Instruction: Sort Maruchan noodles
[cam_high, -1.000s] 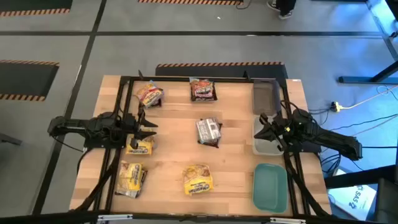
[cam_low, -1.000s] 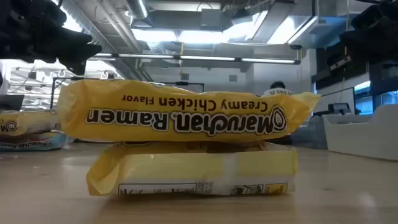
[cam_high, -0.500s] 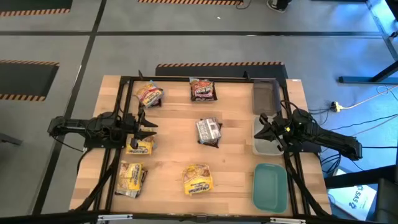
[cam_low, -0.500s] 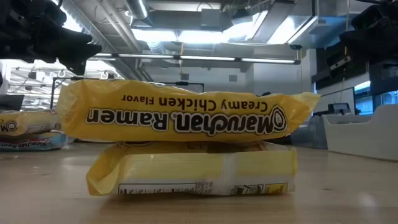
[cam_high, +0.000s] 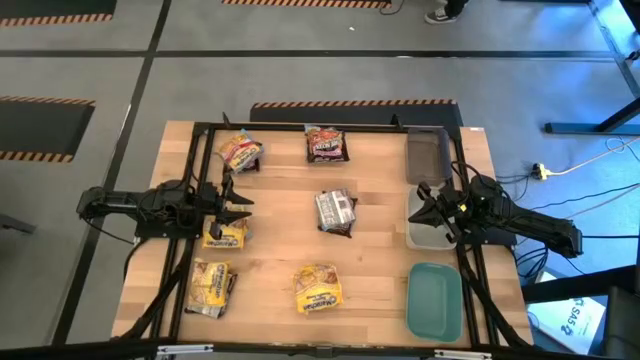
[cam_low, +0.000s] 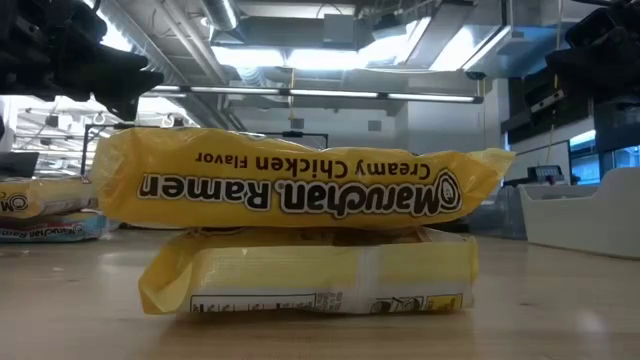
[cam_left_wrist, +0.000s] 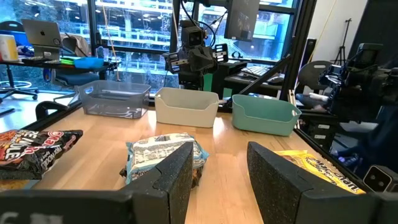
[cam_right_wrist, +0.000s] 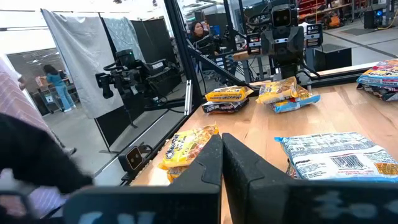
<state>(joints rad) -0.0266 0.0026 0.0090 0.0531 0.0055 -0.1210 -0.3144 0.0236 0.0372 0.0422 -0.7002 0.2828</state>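
Note:
The Maruchan packets lie spread over the wooden table. A yellow-red one (cam_high: 240, 150) and a dark brown-red one (cam_high: 327, 145) sit near the far edge. A silvery one (cam_high: 336, 210) rests on a dark packet at the centre. Yellow ones lie at the left (cam_high: 225, 233), near left (cam_high: 210, 285) and near centre (cam_high: 318, 287); the last is a stack of two (cam_low: 300, 190). My left gripper (cam_high: 236, 204) hovers open beside the left yellow packet, with the silvery packet (cam_left_wrist: 163, 157) ahead of it. My right gripper (cam_high: 424, 207) hangs shut over the white bin.
Three bins line the right side: a clear grey one (cam_high: 427, 155) farthest, a white one (cam_high: 424, 232) in the middle, a teal one (cam_high: 435, 300) nearest. A black frame rims the table. Bare wood lies between the packets and the bins. People show in the room beyond.

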